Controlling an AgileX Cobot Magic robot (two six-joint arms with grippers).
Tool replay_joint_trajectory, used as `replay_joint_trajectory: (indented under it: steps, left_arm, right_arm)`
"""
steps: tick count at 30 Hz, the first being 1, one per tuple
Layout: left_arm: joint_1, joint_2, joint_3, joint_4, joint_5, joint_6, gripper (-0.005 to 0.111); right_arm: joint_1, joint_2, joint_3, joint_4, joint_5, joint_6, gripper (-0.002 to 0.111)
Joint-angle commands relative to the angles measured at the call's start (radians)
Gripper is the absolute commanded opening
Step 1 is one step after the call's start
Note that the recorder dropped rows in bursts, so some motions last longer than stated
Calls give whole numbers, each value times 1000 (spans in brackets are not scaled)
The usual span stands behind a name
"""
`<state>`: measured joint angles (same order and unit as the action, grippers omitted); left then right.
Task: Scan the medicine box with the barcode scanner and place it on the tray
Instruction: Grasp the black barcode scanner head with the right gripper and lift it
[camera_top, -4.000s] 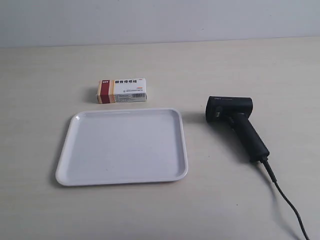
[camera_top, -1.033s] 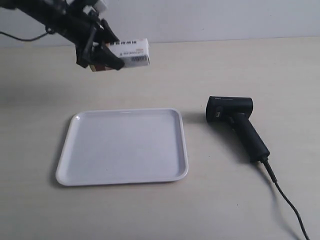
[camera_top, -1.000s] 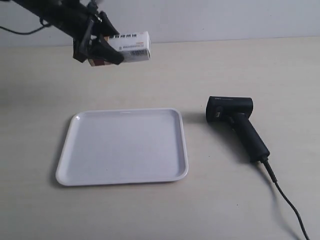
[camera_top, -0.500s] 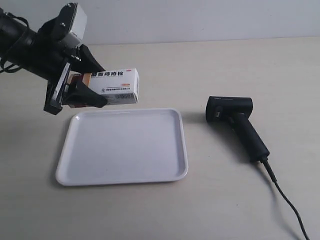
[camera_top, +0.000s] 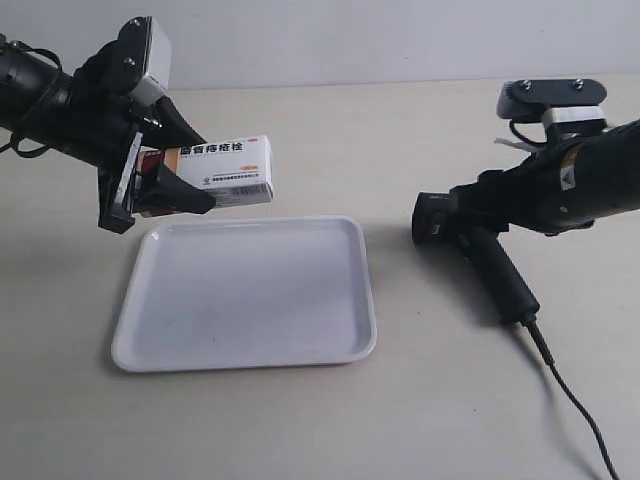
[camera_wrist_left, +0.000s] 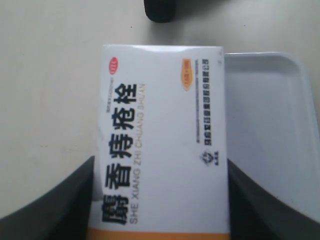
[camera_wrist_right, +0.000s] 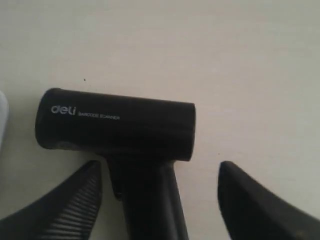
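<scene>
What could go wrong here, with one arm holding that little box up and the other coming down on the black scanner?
The medicine box is held by one end only in the left gripper, above the table, so it might slip or tilt. The right gripper, open astride the barcode scanner handle, could nudge it off line. Its cable may drag.

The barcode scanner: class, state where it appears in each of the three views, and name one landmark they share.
Exterior view: barcode scanner lying on the table beside the tray.
Left wrist view: only a dark piece beyond the medicine box, probably it.
Right wrist view: centre, between open fingers.
Shared landmark: the tray.
</scene>
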<state>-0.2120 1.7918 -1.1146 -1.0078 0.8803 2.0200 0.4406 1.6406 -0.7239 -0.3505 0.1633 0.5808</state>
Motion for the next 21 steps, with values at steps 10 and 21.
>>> replay_joint_trajectory:
  steps: [10,21]
  left_arm:
    - [-1,-2,3,-36,0,14,1]
    - [-1,57,3,-38,-13,64,1]
  right_arm:
    - [14,155,-17,-9,-109,-40,79]
    - [14,200,-63,-57,-31,-69,33]
